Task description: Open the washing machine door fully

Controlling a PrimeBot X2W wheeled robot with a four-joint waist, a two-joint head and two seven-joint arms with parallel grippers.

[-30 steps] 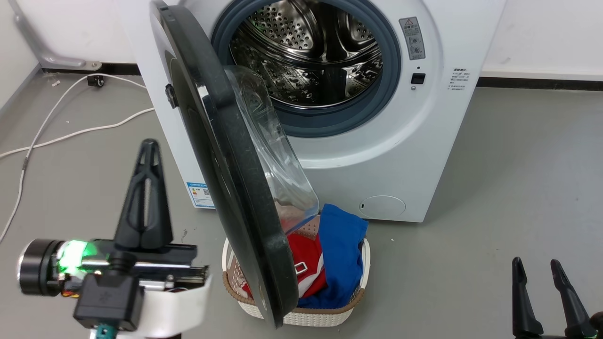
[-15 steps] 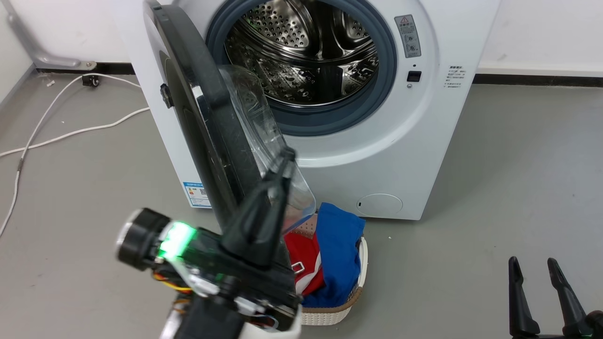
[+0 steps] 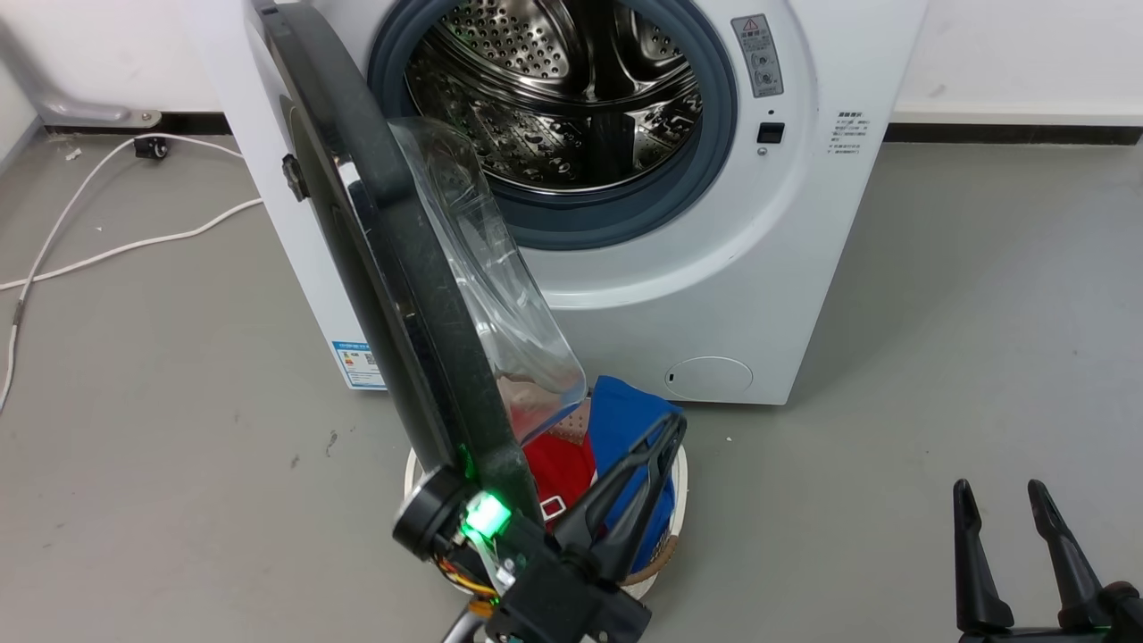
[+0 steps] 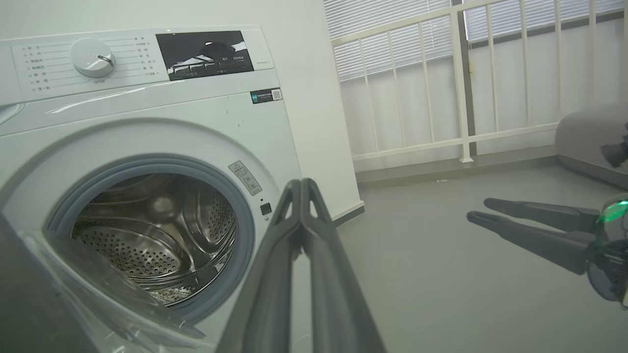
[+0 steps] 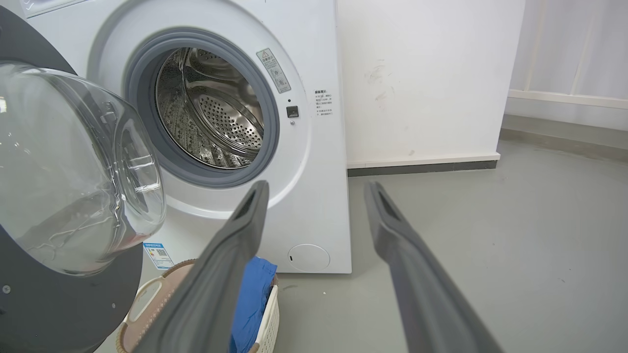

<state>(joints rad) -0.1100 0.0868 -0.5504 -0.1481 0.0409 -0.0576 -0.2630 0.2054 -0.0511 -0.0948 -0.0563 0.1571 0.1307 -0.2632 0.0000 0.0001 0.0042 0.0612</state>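
Swing-out step: the washing machine door stands half open, my left pincer closed beside its lower rim, my right pincer open, so I should next push its inner face leftward

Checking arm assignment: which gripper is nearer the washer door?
Left. The left gripper sits by the door, at its lower edge; the right gripper is far off to its right.

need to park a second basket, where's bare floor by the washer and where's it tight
Widest bare floor lies right of the washing machine, up to the right gripper. Another patch sits between the washing machine door and the white cable. Crowded: under the door's edge, the laundry basket and left gripper.
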